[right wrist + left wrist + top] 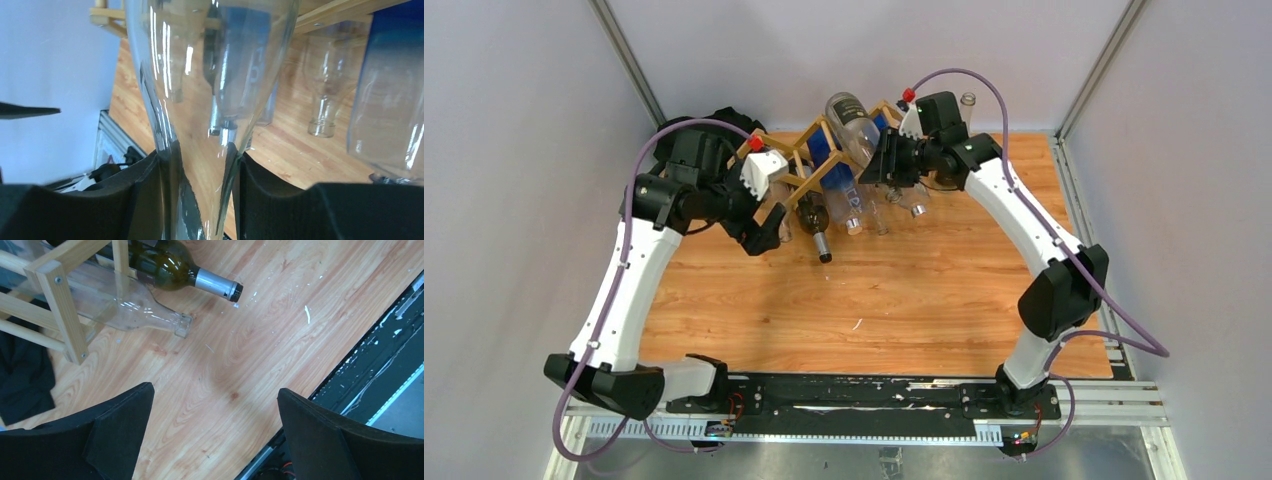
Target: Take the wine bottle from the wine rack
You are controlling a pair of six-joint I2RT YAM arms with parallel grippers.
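The light-wood lattice wine rack (pixel 819 130) stands at the back middle of the table, with several bottles in its cells. My right gripper (pixel 892 160) is shut on the neck of a clear glass wine bottle (pixel 854 122), whose body tilts up above the rack's top. In the right wrist view the fingers (pixel 145 190) pinch that clear neck (pixel 200 75), with rack slats (pixel 330 12) behind. My left gripper (pixel 769 228) is open and empty by the rack's left front; in its wrist view (pixel 215 400) it hangs over bare table near the rack's corner post (pixel 60 295).
A dark green bottle (pixel 814 215) (pixel 165 265) and clear bottles (pixel 852 210) (pixel 135 310) poke out of the rack's front. A blue bottle (pixel 829 150) (pixel 395 75) lies in the rack. A black cloth (pixel 25 375) lies behind the rack's left end. Grey walls enclose the table.
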